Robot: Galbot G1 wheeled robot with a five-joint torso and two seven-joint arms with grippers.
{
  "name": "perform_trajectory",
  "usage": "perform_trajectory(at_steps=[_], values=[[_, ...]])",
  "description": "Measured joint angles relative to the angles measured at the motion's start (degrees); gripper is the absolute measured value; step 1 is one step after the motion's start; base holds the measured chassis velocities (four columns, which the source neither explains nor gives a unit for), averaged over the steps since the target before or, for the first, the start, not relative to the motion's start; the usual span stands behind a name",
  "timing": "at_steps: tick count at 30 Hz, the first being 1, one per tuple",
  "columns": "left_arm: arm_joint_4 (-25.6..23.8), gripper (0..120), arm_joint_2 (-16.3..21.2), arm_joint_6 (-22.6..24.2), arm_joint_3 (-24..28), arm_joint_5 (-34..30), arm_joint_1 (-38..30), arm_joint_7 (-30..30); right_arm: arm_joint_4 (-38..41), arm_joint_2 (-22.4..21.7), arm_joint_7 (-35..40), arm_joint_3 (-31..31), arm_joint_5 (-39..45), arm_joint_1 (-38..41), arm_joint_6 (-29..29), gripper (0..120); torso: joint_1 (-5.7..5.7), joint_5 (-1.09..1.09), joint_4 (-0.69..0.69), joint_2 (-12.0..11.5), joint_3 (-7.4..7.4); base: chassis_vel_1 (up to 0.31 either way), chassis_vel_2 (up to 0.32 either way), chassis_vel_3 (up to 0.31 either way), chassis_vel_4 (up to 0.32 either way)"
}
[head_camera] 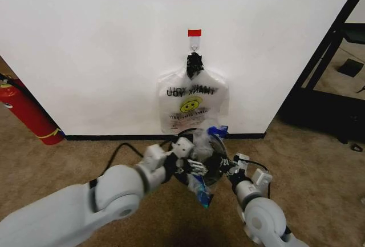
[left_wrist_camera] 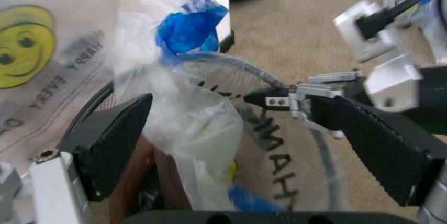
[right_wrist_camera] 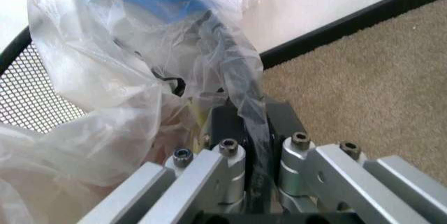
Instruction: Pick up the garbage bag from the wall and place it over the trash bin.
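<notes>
The garbage bag (head_camera: 206,137), see-through whitish plastic with blue patches, stands bunched over the mouth of the black mesh trash bin (head_camera: 212,174) at the foot of the wall (head_camera: 102,41). My right gripper (head_camera: 227,165) is shut on a twisted strip of the garbage bag (right_wrist_camera: 140,51) beside the bin's mesh side (right_wrist_camera: 35,98); in its wrist view the right gripper (right_wrist_camera: 253,124) pinches the film. My left gripper (head_camera: 191,166) is at the bin's other side. The left gripper (left_wrist_camera: 244,145) stands wide open over the garbage bag (left_wrist_camera: 188,114), above the bin's rim (left_wrist_camera: 237,69).
A bag with a yellow smiley (head_camera: 191,104) hangs from the hook under a red tape strip (head_camera: 195,32). A red fire extinguisher (head_camera: 28,116) leans at the left of the wall. Dark furniture (head_camera: 336,76) stands to the right. Brown carpet surrounds the bin.
</notes>
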Motion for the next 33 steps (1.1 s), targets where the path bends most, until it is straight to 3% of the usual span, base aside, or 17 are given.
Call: perform_trajectory(at_steps=[8, 16, 24, 29, 33], values=[[3.43, 96, -1.87, 1.03, 4.37, 0.50, -4.01, -0.72, 0.47, -0.11, -0.42, 0.15, -1.05, -1.11, -0.06, 0, 0.00, 0.01, 0.02, 0.00, 0.00, 0.000, 0.000, 0.000, 0.000], [6.68, 91, -2.52, 2.59, 12.25, 0.60, -10.21, -1.36, 0.83, -0.37, -0.39, 0.16, -1.25, -1.07, -0.28, 0, 0.00, 0.01, 0.01, 0.00, 0.00, 0.000, 0.000, 0.000, 0.000], [10.35, 63, -5.01, 2.28, 13.87, -0.09, -10.97, -4.13, 1.01, -0.61, -0.30, 0.43, -1.60, -1.54, -0.38, 0, 0.00, 0.00, 0.00, 0.00, 0.00, 0.000, 0.000, 0.000, 0.000], [10.40, 48, -4.91, 1.98, 14.08, -1.40, -11.46, -4.21, 0.63, -0.76, -0.28, 0.43, -1.84, -1.56, -0.41, 0, 0.00, 0.01, 0.01, 0.00, 0.00, 0.000, 0.000, 0.000, 0.000], [10.63, 29, -4.74, 1.85, 14.09, -1.81, -11.45, -3.59, 0.59, -0.95, -0.11, 0.43, -1.76, -1.32, -0.55, 0, 0.00, 0.01, 0.01, 0.00, 0.00, 0.000, 0.000, 0.000, 0.000]])
